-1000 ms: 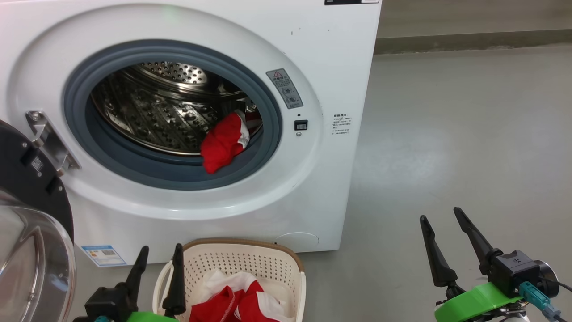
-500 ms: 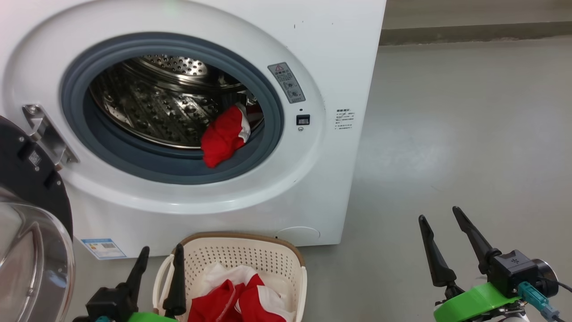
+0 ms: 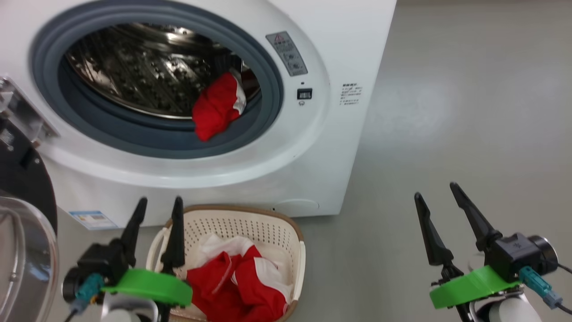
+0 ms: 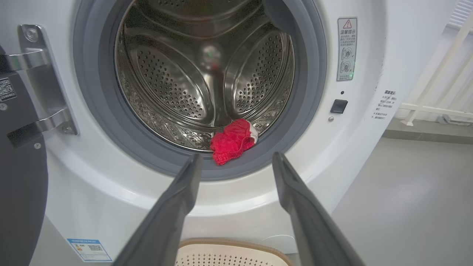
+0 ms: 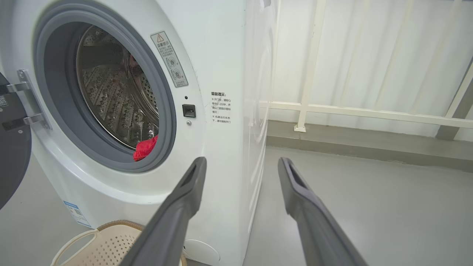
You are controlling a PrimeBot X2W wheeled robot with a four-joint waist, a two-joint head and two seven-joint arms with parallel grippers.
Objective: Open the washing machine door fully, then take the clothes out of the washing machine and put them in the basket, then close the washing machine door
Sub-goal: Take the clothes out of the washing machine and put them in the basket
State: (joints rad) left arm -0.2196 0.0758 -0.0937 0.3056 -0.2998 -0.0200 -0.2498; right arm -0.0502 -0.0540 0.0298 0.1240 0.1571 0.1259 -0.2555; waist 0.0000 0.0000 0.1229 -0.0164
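Smooth grey floor (image 3: pixel 447 112) runs out to the right of the washing machine (image 3: pixel 348 36), and in my right wrist view a white railing (image 5: pixel 351 111) stands behind the machine's right side.

Starting left of the machine's opening, the washing machine door (image 3: pixel 22 188) is swung wide open. Its black rim and clear glass bowl hang off the machine's left edge on a steel hinge (image 4: pixel 44 85). A blue sticker (image 3: pixel 91 219) sits low on the machine's front, near its left corner.

My left gripper (image 3: pixel 161 200) hovers in front of the machine's lower front panel, fingers spread wide with nothing between them. Through its wrist camera they point at the lower lip of the opening.

The basket (image 3: pixel 250 223) stands on the floor at the foot of the machine, below the opening, and holds a heap of red and white clothes (image 3: pixel 237 286). In my head view one finger of the left gripper overlaps the basket's left rim, and I cannot tell whether it touches.

Inside the machine, one red garment (image 3: pixel 216 107) with a white edge lies at the lower right of the steel drum (image 4: pixel 173 74), draped onto the grey gasket (image 3: pixel 147 138). A warning label (image 3: pixel 287 53) sits on the machine's front, right of the opening.

My right gripper (image 3: pixel 435 189) hangs off the machine's right corner, over the floor, fingers just as wide apart and empty.
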